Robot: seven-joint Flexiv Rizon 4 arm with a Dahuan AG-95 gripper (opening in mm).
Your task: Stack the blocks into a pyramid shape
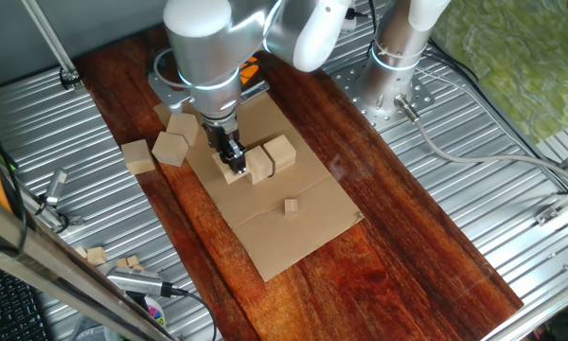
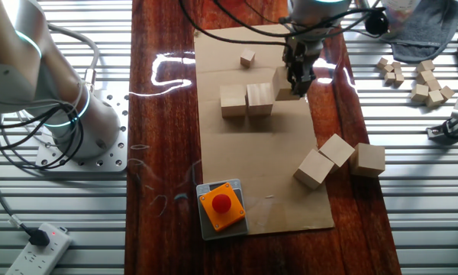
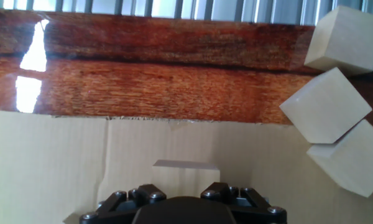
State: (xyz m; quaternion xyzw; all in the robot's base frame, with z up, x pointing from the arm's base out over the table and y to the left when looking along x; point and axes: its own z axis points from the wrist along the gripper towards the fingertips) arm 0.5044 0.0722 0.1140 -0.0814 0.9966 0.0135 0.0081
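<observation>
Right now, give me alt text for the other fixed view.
The gripper holds a wooden block beside two blocks placed side by side on a cardboard sheet. Three loose blocks wait nearby, by an orange box with a red button.

Pale wooden blocks point(image 2: 246, 99) (unpainted), tan cardboard point(image 2: 275, 176), red-brown table point(image 2: 164, 137).

Dark red wooden worktop point(image 1: 407, 237) with glare patches, flanked by ribbed metal panels point(image 1: 511, 123); white power strip point(image 2: 38, 246) alongside.
</observation>
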